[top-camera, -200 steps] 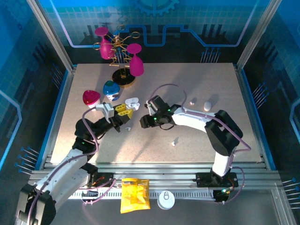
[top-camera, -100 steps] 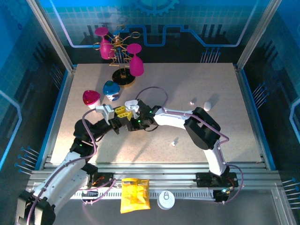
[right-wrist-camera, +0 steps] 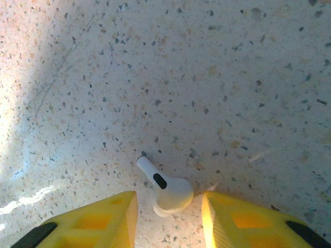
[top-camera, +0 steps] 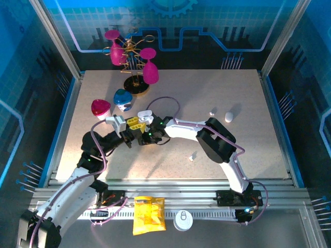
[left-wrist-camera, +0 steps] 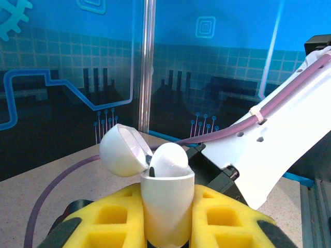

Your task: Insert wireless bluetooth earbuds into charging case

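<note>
- The jaws of the left gripper (left-wrist-camera: pixel 166 202) are clamped on the lower body of the charging case (left-wrist-camera: pixel 166 219), which is held upright.
- The lid (left-wrist-camera: pixel 121 151) is flipped open to the case's left, and the rounded head of a seated earbud (left-wrist-camera: pixel 168 159) is seen poking from the case's top.
- The jaws of the right gripper (right-wrist-camera: pixel 169 206) are held apart, with a loose earbud (right-wrist-camera: pixel 170 194) lying on the table (right-wrist-camera: pixel 207 77) between them and a sliver of gap on either side.
- The loose earbud is found near the charging case, on the side toward the arm bases.
- The right arm (left-wrist-camera: pixel 269 150) is seen just behind the charging case.
</note>
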